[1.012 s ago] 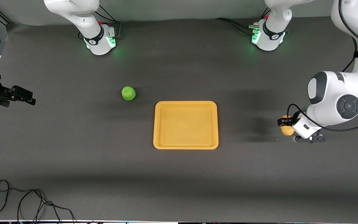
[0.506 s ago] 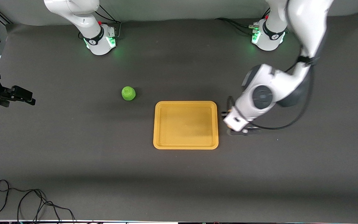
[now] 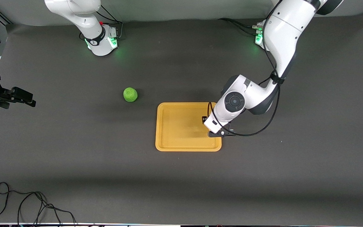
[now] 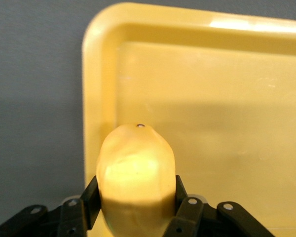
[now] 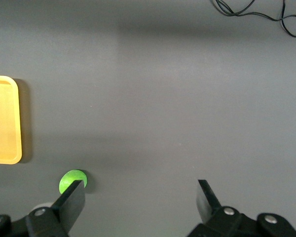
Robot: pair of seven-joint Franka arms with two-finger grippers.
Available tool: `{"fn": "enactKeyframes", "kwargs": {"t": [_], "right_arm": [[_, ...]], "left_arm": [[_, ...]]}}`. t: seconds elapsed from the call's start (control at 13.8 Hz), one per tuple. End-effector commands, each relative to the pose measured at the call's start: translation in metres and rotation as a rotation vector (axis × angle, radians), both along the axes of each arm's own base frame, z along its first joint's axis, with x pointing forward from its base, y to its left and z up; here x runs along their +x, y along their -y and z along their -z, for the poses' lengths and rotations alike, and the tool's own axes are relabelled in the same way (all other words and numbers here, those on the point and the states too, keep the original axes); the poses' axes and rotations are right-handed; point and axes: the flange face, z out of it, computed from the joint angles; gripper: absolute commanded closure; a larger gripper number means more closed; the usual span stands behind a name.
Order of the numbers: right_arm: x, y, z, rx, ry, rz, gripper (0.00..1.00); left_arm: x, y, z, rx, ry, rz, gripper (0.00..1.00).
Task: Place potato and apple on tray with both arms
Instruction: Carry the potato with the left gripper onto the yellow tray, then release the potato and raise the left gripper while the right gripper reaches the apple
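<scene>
My left gripper point(image 4: 135, 190) is shut on the yellow-tan potato point(image 4: 135, 163) and holds it over the orange-yellow tray point(image 4: 227, 98), just inside the rim at the left arm's end. In the front view the left gripper point(image 3: 214, 127) is over that end of the tray point(image 3: 181, 126), and the wrist hides the potato. The green apple point(image 3: 130, 94) lies on the table off the tray's corner, toward the right arm's end. My right gripper point(image 3: 27, 98) waits open and empty over the right arm's end of the table. Its wrist view shows the open right gripper point(image 5: 140, 185), the apple point(image 5: 71, 181) and the tray point(image 5: 5, 118).
The table is a dark grey mat. A loose black cable point(image 3: 27, 201) lies near the front camera's edge at the right arm's end, and it also shows in the right wrist view point(image 5: 256, 12). The two green-lit arm bases point(image 3: 102, 41) stand along the table's farthest edge.
My left arm has swung from the left arm's end of the table to over the tray, carrying the potato. The right arm, the apple and the tray have not moved.
</scene>
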Motion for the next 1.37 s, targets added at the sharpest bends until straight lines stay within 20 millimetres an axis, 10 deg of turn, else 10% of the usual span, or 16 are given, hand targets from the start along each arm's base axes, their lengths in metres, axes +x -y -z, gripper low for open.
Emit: {"fn": "enactKeyframes", "kwargs": {"t": [0.0,0.14,0.36,0.58,1.01,1.3], "right_arm": [[0.000,-0.003,-0.002,0.013,0.007,0.008,0.00],[-0.001,-0.010,0.000,0.012,0.001,0.003,0.00],[-0.004,-0.070,0.010,0.012,-0.017,0.016,0.00],[-0.034,-0.163,0.011,0.004,-0.032,0.048,0.00],[-0.165,-0.262,0.052,0.009,-0.028,0.062,0.00],[-0.203,-0.249,0.092,0.011,-0.034,0.063,0.00]], "left_arm": [[0.002,0.009,0.001,0.012,0.014,-0.006,0.31],[0.001,0.008,0.004,0.025,0.022,0.011,0.06],[0.007,0.000,-0.005,0.035,0.020,-0.004,0.01],[0.033,-0.040,-0.098,0.057,0.047,-0.044,0.01],[0.068,-0.243,-0.233,0.110,0.093,0.006,0.00],[0.061,-0.384,-0.282,0.080,0.074,0.112,0.00]]}}
